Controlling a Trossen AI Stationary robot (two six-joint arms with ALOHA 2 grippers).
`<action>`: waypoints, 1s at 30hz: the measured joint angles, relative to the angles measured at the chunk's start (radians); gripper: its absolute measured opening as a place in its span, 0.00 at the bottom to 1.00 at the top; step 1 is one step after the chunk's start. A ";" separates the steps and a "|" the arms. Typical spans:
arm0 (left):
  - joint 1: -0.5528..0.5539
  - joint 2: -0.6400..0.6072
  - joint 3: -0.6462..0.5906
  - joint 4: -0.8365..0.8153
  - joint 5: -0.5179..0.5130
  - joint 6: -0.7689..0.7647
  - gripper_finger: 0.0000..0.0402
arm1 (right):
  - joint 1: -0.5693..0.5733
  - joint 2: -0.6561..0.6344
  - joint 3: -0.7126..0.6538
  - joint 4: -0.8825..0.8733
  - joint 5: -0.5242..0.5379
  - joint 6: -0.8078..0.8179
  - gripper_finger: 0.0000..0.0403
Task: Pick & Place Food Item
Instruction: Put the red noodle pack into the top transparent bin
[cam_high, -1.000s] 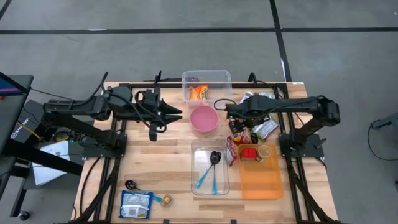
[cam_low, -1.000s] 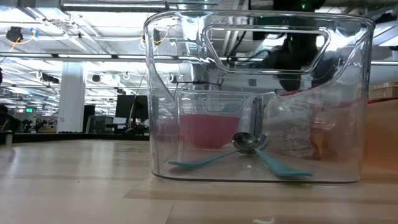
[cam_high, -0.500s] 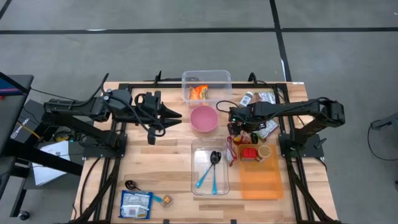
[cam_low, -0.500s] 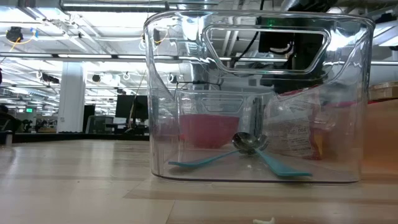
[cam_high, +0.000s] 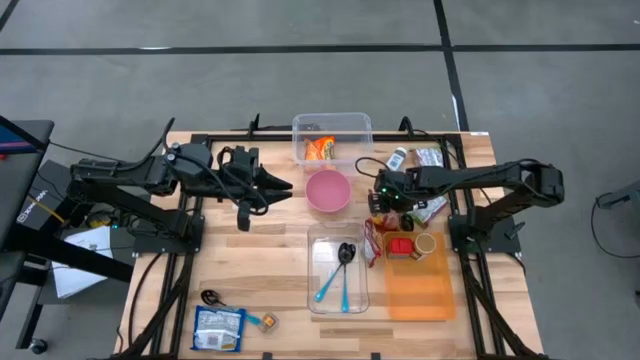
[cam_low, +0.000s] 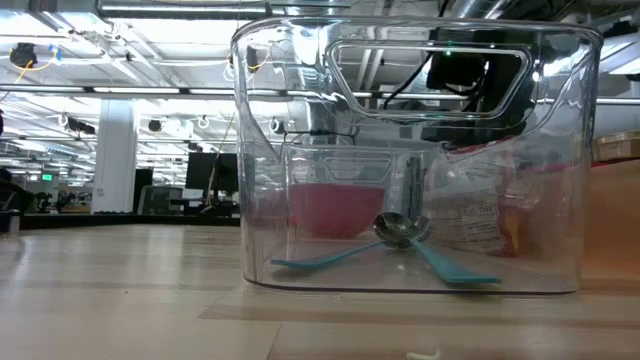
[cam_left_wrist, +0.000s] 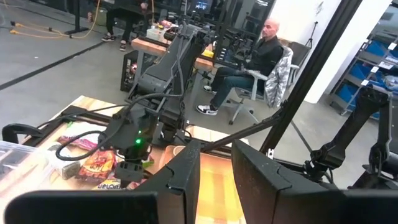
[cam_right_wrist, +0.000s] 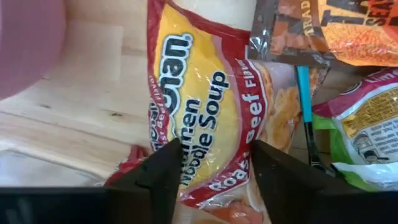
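Note:
A yellow-and-red ramen noodle soup packet (cam_right_wrist: 211, 99) lies flat on the wooden table, in a pile of food packets (cam_high: 418, 207) to the right of the pink bowl (cam_high: 328, 190). My right gripper (cam_right_wrist: 214, 155) points down over this packet. It is open, one fingertip (cam_right_wrist: 165, 165) on each side of the packet's middle. My left gripper (cam_high: 288, 187) hangs level above the table left of the bowl, its fingers a little apart with nothing between them. My right gripper comes at the ramen packet from above with a band of its printed face (cam_right_wrist: 214, 134) between the fingertips. I cannot tell whether the tips touch it. The packet lies flat on the table.
An orange packet (cam_right_wrist: 336, 28) and a green-edged one (cam_right_wrist: 367, 124) crowd the ramen packet. A clear tub (cam_high: 332, 125) holding an orange packet stands at the far edge. A clear bin with spoons (cam_high: 338, 290) and an orange tray (cam_high: 420, 295) lie nearer. A blue packet (cam_high: 218, 328) lies front left.
My right gripper has turned a little, still pointing down. It has sunk toward the food pile, hardly moving sideways.

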 joint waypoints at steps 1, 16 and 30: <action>0.000 0.000 0.000 0.003 0.000 -0.001 0.21 | -0.003 -0.002 -0.001 0.000 0.000 0.000 0.41; 0.000 0.000 0.000 0.003 0.000 -0.011 0.21 | 0.001 -0.002 -0.001 -0.010 0.001 0.000 0.34; 0.000 0.000 0.000 0.002 0.000 -0.011 0.21 | 0.068 -0.003 -0.001 -0.030 0.026 0.053 0.34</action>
